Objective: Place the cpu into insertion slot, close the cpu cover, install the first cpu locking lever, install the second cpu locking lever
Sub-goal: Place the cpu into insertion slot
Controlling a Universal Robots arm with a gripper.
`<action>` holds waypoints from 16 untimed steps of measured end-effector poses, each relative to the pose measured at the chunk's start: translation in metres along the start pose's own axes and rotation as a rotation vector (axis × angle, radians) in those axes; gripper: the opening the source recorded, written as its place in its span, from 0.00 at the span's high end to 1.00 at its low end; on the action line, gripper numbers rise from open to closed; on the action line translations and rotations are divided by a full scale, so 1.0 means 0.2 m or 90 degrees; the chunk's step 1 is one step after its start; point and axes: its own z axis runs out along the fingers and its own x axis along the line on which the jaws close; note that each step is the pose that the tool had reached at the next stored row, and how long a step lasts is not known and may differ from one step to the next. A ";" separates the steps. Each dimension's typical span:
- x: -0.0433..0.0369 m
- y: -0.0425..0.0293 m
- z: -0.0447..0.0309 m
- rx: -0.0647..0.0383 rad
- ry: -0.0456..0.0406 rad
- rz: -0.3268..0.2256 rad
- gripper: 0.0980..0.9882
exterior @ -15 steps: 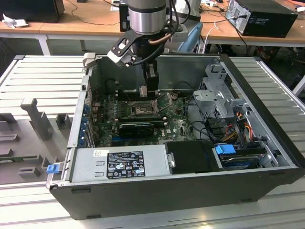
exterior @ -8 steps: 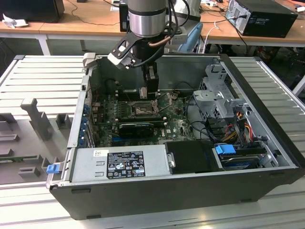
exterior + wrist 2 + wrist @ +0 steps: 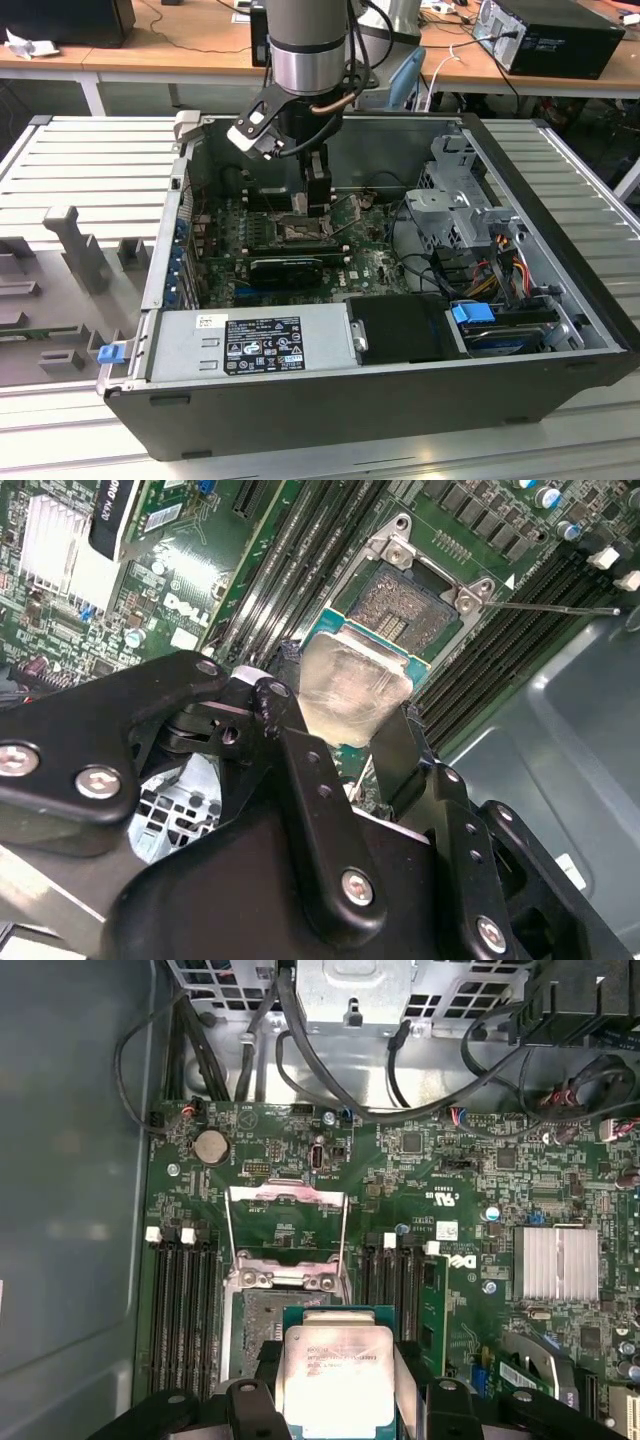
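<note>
The gripper [image 3: 338,1372] is set wide on the cpu [image 3: 335,1400], one finger on each of two opposite edges, with the silver-grey top facing the cameras in both wrist views. The chip hangs above the green circuit board [image 3: 470,1200], not seated. In the second wrist view it covers one edge of the insertion slot [image 3: 412,598], whose dull contact field lies bare beyond it. The slot sits in the middle stretch of the board, between two banks of memory slots [image 3: 180,1300] and well away from the board's corners. The cpu cover [image 3: 287,1210] is swung up and back from the slot, and a thin locking lever [image 3: 560,608] juts out sideways, so the way down looks free. The step in hand is the placing, and I judge it calls for squaring the chip's edges with the black rim, centring it over the contact field, and lowering it flat with no sideways slide, since the contacts would likely bend under a tilted or dragged chip. In the exterior view the arm reaches down into the open computer case [image 3: 560,200].
</note>
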 end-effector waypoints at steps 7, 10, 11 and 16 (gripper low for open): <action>0.012 -0.011 0.067 0.000 -0.0005 0.006 0.52; 0.027 -0.016 0.098 0.000 -0.0010 0.010 0.52; 0.038 -0.017 0.114 0.000 -0.0009 0.010 0.52; 0.047 -0.040 0.188 0.000 -0.0009 0.010 0.52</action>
